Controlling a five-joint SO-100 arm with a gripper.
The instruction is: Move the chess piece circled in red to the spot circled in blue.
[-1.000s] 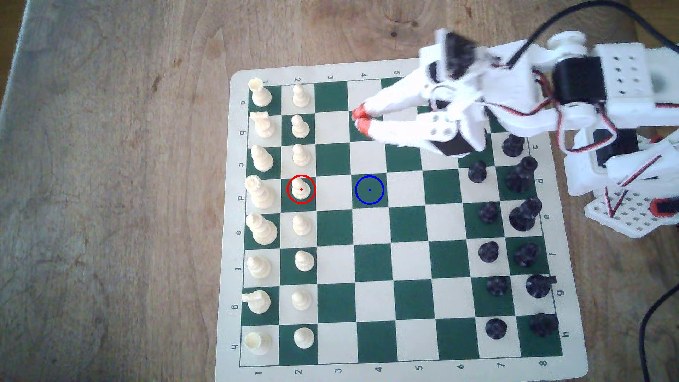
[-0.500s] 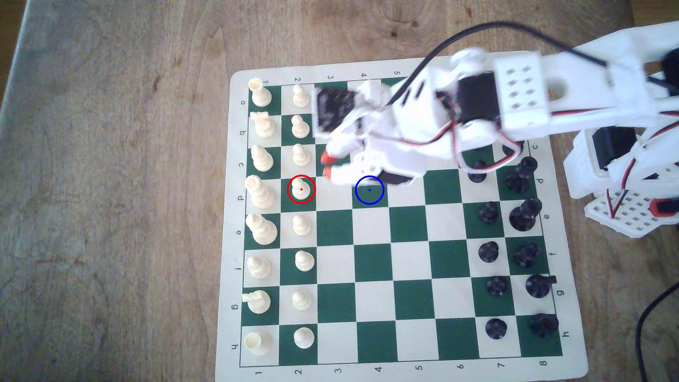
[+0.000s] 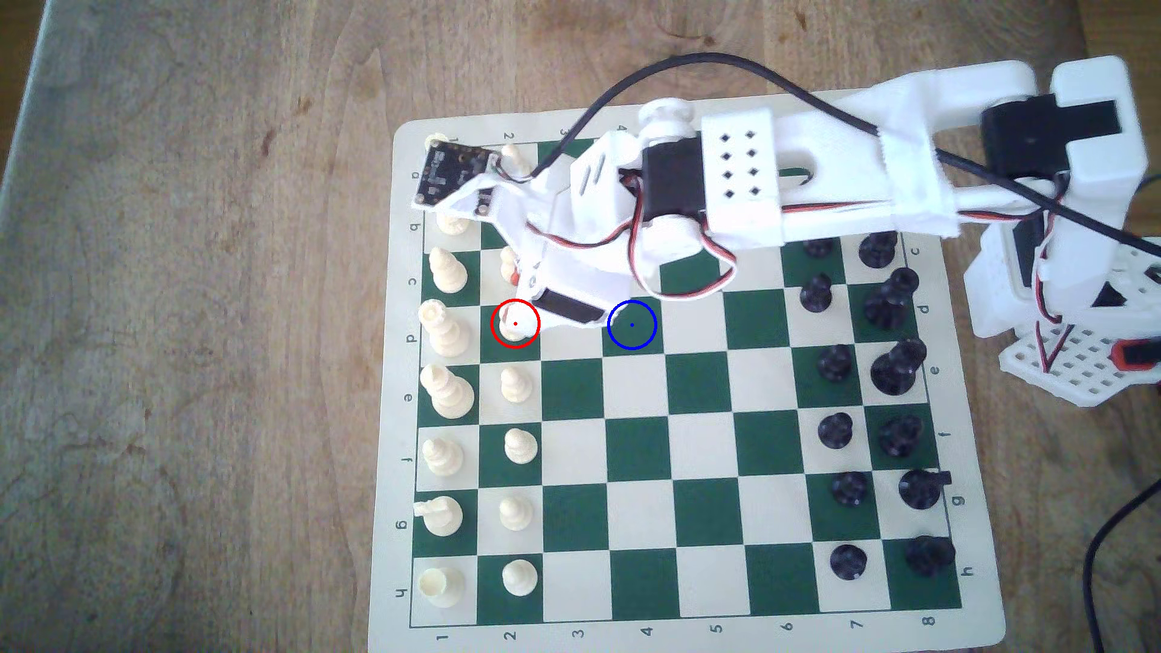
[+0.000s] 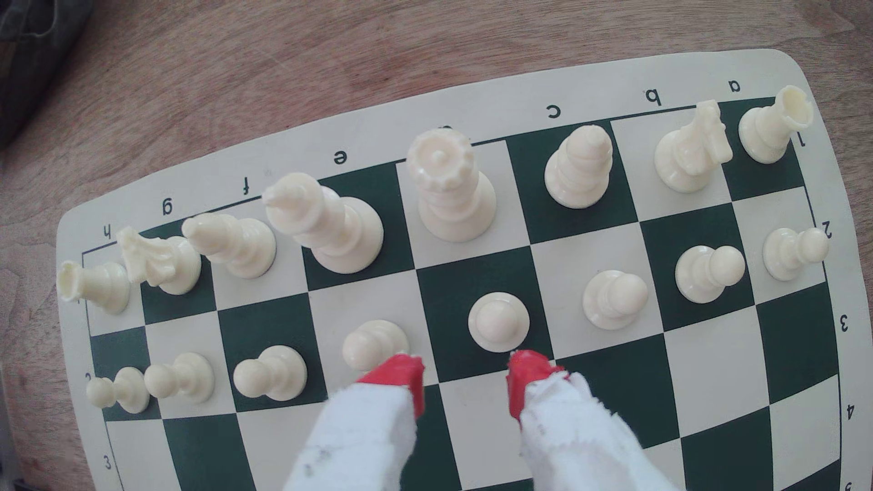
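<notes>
Exterior view: chess piece [image 3: 516, 326] stands on its red-ringed square; the spot [image 3: 632, 324], two squares toward the exterior view's right, is bare.

Wrist view: hand [image 4: 465, 385] released, red fingertips [image 4: 399, 375] just short of the chess piece [image 4: 498, 321]. Grasp, carry and placement all remain.

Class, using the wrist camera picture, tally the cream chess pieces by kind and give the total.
Pawns: 8
Rooks: 2
Knights: 2
Bishops: 2
Queen: 1
King: 1
Total: 16
</notes>
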